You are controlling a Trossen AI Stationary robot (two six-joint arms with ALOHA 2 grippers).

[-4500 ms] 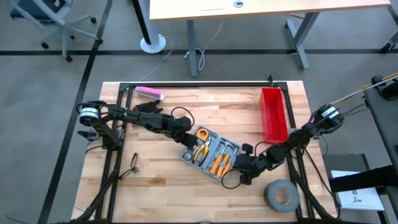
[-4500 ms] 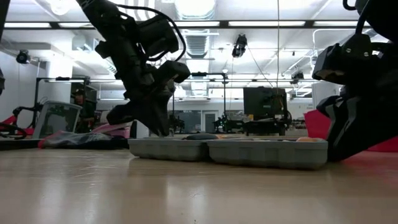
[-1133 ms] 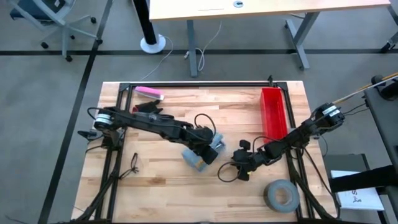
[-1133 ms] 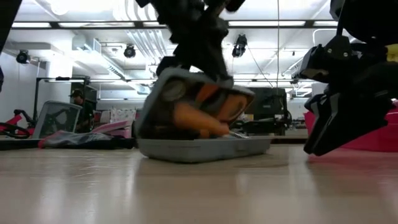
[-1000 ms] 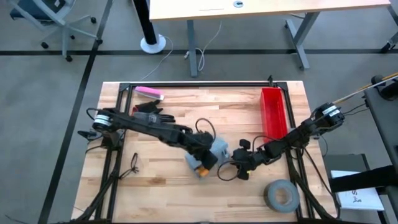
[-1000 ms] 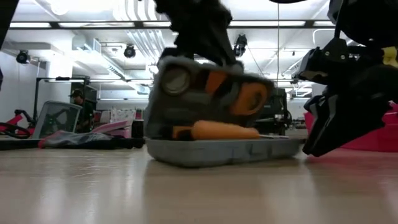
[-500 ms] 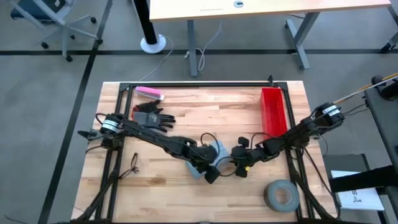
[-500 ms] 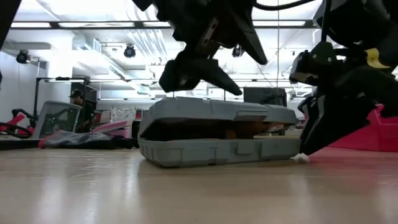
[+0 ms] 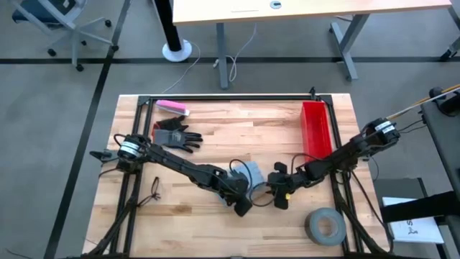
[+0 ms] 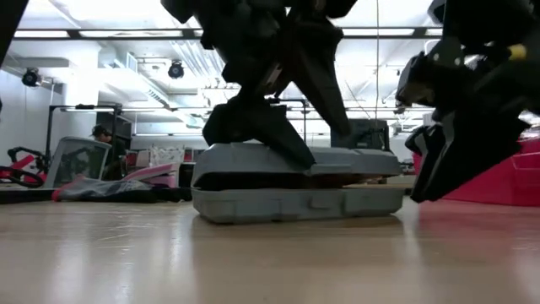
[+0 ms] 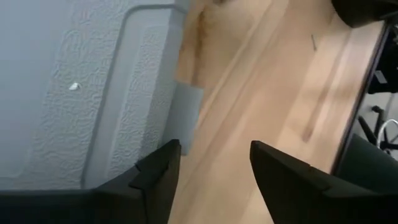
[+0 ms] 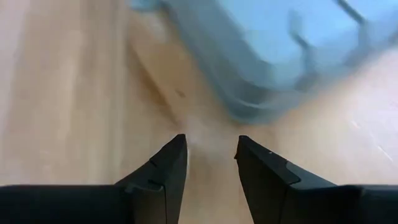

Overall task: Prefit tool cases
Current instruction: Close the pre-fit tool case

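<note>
The grey-blue tool case [image 9: 251, 173] lies mid-table with its lid folded down over the lower half. In the low view a dark gap [image 10: 245, 181] stays between the halves. My left gripper [image 11: 214, 155] is open at the case's near edge. One of its fingers [image 11: 155, 177] is over the lid [image 11: 74, 93], the other over bare wood. My right gripper [image 12: 211, 146] is open just off the case's right end [image 10: 396, 198], pointing at a corner [image 12: 261, 102] and apart from it. My left gripper comes slanting down from the table's left side. One finger [image 10: 283, 139] stands at the lid's top [image 10: 337, 159] near its near edge. Whether it touches the lid, I cannot tell.
A red bin [image 9: 316, 133] stands at the far right and a grey tape roll [image 9: 325, 224] lies at the near right corner. A black glove [image 9: 176, 135] and a pink object [image 9: 172, 108] lie at the far left. Bare wood stretches along the near edge.
My left gripper had the lid raised. It swung the lid down over the lower half, let go and opened, then went down and toward the near edge. The case went from standing open to folded nearly shut.
</note>
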